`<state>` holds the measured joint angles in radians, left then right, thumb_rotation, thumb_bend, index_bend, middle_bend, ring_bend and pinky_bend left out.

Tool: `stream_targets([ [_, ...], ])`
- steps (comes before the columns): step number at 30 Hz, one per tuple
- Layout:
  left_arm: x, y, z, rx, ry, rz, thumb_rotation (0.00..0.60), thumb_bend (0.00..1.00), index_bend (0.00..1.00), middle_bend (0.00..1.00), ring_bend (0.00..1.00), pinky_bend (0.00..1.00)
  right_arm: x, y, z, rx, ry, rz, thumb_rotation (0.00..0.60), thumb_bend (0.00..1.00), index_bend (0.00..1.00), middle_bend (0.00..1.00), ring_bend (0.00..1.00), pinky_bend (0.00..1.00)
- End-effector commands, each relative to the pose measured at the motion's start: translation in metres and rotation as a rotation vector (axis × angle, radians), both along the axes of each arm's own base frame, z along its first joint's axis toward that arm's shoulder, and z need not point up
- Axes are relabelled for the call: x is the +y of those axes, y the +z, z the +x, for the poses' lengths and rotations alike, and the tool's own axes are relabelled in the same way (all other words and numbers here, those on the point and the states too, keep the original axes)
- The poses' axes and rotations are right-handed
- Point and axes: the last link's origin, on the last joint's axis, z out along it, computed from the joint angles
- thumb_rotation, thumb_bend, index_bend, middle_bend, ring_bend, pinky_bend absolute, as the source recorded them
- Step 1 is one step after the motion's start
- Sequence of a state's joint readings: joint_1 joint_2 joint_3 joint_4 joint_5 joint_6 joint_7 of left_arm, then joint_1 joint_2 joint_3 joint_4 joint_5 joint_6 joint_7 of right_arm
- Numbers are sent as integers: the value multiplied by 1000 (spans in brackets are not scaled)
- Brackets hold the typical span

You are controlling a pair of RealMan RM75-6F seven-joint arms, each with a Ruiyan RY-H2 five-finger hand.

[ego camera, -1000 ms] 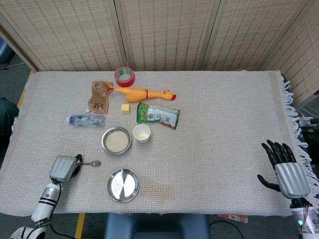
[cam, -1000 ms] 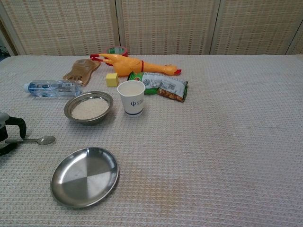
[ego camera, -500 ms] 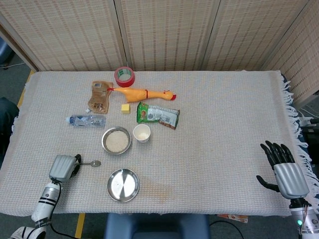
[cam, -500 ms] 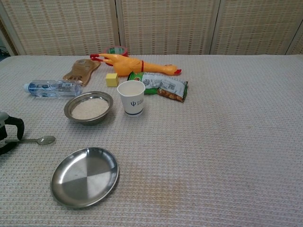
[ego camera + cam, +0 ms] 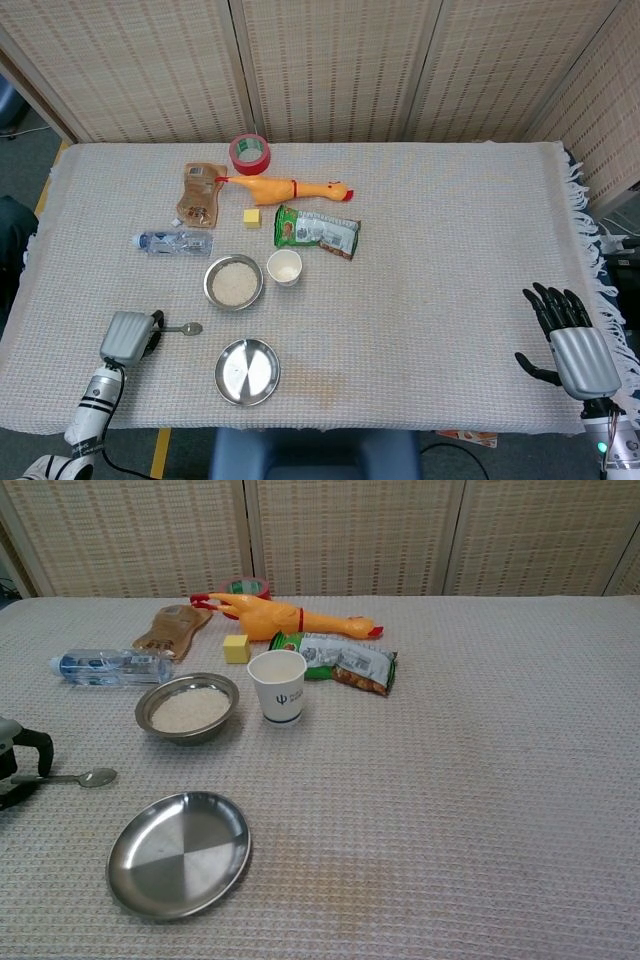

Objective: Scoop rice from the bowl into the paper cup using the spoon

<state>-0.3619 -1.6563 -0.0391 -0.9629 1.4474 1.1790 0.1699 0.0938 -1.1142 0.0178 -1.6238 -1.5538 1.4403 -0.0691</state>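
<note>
A steel bowl of rice (image 5: 234, 282) (image 5: 187, 708) stands left of centre, with the white paper cup (image 5: 285, 267) (image 5: 277, 686) upright just to its right. The spoon (image 5: 185, 328) (image 5: 75, 777) lies low over the cloth in front of the bowl, its scoop pointing right. My left hand (image 5: 130, 337) (image 5: 15, 765) is at the table's front left and pinches the end of the spoon's handle. My right hand (image 5: 570, 340) hovers at the front right edge, far from the bowl, with its fingers spread and nothing in it. The chest view does not show it.
An empty steel plate (image 5: 247, 371) (image 5: 180, 853) sits in front of the bowl, right of the spoon. Behind the bowl and cup lie a water bottle (image 5: 173, 241), yellow cube (image 5: 252, 217), snack packet (image 5: 317, 231), rubber chicken (image 5: 285, 188), brown pouch (image 5: 201, 195) and red tape roll (image 5: 248, 153).
My right hand has stayed in place. The left hand and the spoon have hardly moved.
</note>
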Motion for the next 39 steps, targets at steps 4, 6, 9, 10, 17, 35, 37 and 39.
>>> stream_targets([
  [4,1,-1,0,0,-5,3,600,409,515,1000,1000,1000,0,-1,0,1,0,1,528,150,0,0,0,0],
  [6,1,-1,-1,4,-5,4,600,410,538,1000,1000,1000,0,-1,0,2,-1,2,528,149,0,0,0,0],
  [9,2,1,-1,-1,-9,9,600,410,585,1000,1000,1000,0,0,0,1,0,2,527,150,0,0,0,0],
  [10,1,2,0,-4,-12,12,600,410,601,1000,1000,1000,0,0,0,0,0,2,527,150,0,0,0,0],
  [17,-2,12,2,-18,-27,26,600,411,666,1000,1000,1000,0,-1,0,1,0,6,528,150,0,0,0,0],
  [35,25,52,54,92,-99,115,600,409,691,1000,1000,1000,6,2,5,-4,32,4,528,149,0,0,0,0],
  [37,29,52,63,132,-101,122,600,408,690,1000,1000,1000,6,2,5,-4,36,4,528,150,0,0,0,0],
  [39,35,51,75,181,-108,131,600,407,690,1000,1000,1000,7,2,6,-4,41,5,528,149,0,0,0,0],
])
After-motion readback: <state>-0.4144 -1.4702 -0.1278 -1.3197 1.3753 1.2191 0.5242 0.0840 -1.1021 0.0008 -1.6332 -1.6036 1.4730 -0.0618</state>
